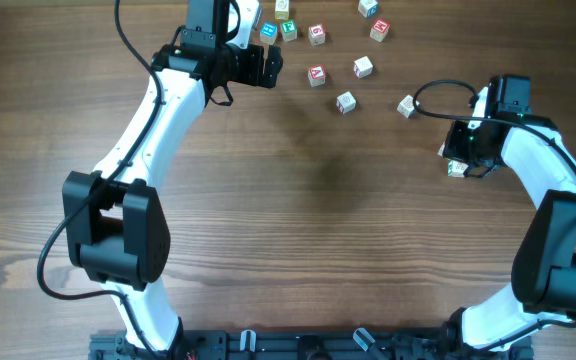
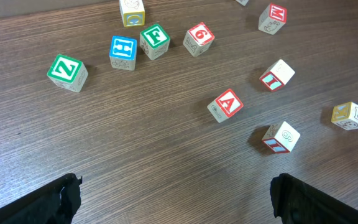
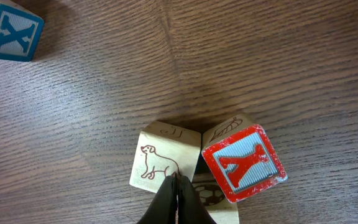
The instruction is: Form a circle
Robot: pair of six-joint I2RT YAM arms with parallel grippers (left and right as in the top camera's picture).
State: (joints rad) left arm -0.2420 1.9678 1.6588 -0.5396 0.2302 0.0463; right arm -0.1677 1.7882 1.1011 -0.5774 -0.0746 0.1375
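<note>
- Brown wood counter [image 1: 318, 220], 2 white arms over it.
- Letter cubes [image 1: 316, 75] lie loose at far side, no ring shape yet.
- L pincer [image 1: 274, 66] wide open nr cubes, holds nothing.
- R pincer [image 3: 176, 198] shut tight, tips over dog cube [image 3: 160, 165], red cube [image 3: 244, 163] just beside.

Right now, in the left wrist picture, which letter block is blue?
The H block, the only blue-faced one there, just left of the green F block; the others show green, red or yellow.
</note>
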